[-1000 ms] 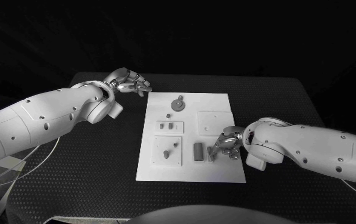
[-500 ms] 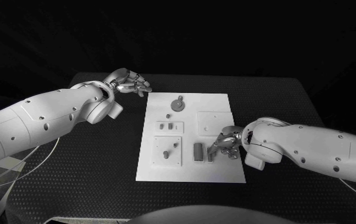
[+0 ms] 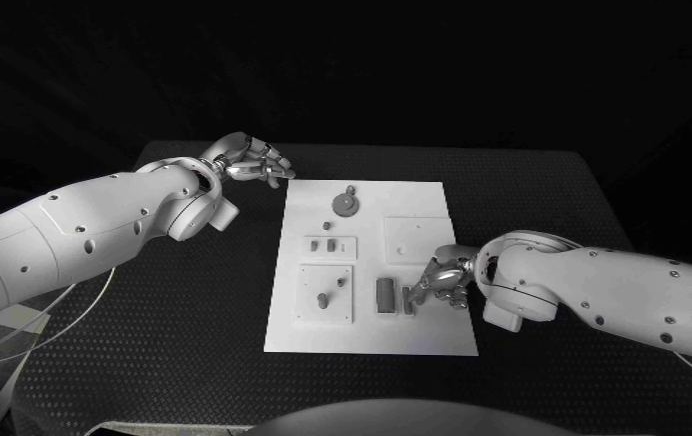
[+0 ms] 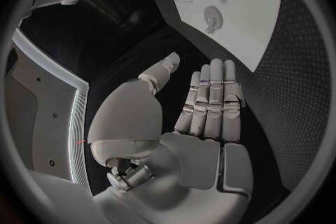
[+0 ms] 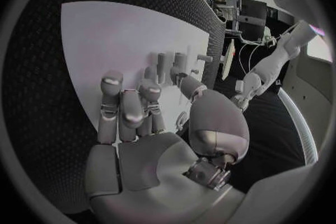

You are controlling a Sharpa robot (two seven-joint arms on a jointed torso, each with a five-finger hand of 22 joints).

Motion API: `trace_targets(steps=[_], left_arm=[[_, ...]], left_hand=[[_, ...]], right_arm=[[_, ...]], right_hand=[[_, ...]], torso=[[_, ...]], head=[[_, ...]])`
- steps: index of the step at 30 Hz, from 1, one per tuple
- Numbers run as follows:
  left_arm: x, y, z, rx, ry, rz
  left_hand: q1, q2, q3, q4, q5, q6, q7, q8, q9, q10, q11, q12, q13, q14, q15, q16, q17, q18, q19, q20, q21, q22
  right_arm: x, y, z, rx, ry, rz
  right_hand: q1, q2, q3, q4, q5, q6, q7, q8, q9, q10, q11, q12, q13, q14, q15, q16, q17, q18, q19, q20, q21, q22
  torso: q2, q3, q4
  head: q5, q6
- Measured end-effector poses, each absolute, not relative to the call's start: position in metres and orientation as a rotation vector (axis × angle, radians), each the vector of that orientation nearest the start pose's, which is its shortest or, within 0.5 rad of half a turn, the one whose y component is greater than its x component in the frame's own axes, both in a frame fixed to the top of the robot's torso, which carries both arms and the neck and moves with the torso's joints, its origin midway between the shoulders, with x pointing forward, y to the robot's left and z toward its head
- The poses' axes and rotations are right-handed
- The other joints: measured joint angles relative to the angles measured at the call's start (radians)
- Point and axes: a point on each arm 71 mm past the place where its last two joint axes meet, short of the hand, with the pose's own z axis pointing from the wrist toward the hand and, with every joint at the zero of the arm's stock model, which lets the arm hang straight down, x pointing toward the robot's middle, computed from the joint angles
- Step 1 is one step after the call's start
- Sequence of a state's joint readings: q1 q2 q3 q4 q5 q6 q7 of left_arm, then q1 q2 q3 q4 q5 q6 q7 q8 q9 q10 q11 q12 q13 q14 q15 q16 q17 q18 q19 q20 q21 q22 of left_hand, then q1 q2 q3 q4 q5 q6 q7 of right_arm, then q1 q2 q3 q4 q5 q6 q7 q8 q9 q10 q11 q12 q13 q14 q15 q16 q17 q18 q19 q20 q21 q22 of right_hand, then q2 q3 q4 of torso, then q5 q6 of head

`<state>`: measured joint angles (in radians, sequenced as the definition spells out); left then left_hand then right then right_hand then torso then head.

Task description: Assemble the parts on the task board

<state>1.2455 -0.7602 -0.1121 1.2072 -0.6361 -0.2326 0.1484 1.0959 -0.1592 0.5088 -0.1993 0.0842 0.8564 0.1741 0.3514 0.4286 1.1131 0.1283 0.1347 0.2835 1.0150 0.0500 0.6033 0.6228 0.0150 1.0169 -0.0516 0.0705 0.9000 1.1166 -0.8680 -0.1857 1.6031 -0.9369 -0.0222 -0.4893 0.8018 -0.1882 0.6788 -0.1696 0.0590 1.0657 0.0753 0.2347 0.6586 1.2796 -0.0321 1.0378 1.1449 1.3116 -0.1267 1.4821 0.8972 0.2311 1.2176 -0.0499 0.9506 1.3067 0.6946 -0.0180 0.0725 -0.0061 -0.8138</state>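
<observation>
the right hand point(image 3: 440, 287) is nearer: its empty, loosely spread fingers point(image 5: 125, 115) sit just beside the upright grey block point(image 3: 385, 294), lengthwise along the board point(image 3: 433, 196); left hand point(image 3: 253, 161) idles, fingers released.

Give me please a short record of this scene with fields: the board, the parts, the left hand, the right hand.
board: white task board in the middle of the black table
parts: small grey parts lying or standing on the board
left hand: open, holds nothing, beside the board's far left corner
right hand: low over the board's near right area; it holds nothing
</observation>
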Motion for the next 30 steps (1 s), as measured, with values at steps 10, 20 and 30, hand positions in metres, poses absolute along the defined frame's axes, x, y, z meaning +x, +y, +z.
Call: trace_targets(steps=[10,20,30], left_arm=[[0.538,0.258,-0.206,-0.570,1.733,-0.982],[0.538,0.257,-0.206,-0.570,1.734,-0.983],[0.538,0.257,-0.206,-0.569,1.734,-0.983]], left_hand=[[0.000,0.000,0.000,0.000,0.000,0.000,0.000,0.000,0.000,0.000,0.000,0.000,0.001,0.000,0.000,0.000,0.001,0.000,0.000,0.000,0.000,0.000],[0.000,0.000,0.000,0.000,0.000,0.000,0.000,0.000,0.000,0.000,0.000,0.000,0.001,0.000,0.000,0.000,0.002,0.000,0.000,0.000,0.000,0.000],[0.000,0.000,0.000,0.000,0.000,0.000,0.000,0.000,0.000,0.000,0.000,0.000,0.001,0.000,0.000,0.000,0.003,0.000,0.000,0.000,0.000,0.000]], right_arm=[[0.403,-0.207,-0.299,0.217,2.470,0.484],[0.401,-0.204,-0.303,0.145,2.473,0.463],[0.401,-0.202,-0.308,0.119,2.472,0.448]], right_hand=[[0.043,-0.043,0.011,0.003,0.000,0.021,-0.005,0.015,0.008,0.004,-0.004,0.003,-0.002,0.003,-0.007,0.000,0.009,0.000,0.007,0.000,0.000,0.000],[0.044,-0.044,0.016,0.007,0.000,0.024,-0.008,0.019,0.012,0.004,-0.004,0.003,-0.002,0.003,-0.008,0.000,0.013,0.000,0.007,0.000,0.000,0.000],[0.044,-0.044,0.010,0.032,0.000,0.030,-0.010,0.024,0.013,0.007,-0.007,0.003,-0.003,0.004,-0.008,0.000,0.015,0.000,0.007,0.000,0.000,0.000]], torso=[[0.000,0.0008,-0.0008],[0.000,0.0000,-0.0003],[0.000,-0.0007,0.0005]], head=[[-0.001,0.000],[-0.002,0.000],[-0.003,-0.002]])
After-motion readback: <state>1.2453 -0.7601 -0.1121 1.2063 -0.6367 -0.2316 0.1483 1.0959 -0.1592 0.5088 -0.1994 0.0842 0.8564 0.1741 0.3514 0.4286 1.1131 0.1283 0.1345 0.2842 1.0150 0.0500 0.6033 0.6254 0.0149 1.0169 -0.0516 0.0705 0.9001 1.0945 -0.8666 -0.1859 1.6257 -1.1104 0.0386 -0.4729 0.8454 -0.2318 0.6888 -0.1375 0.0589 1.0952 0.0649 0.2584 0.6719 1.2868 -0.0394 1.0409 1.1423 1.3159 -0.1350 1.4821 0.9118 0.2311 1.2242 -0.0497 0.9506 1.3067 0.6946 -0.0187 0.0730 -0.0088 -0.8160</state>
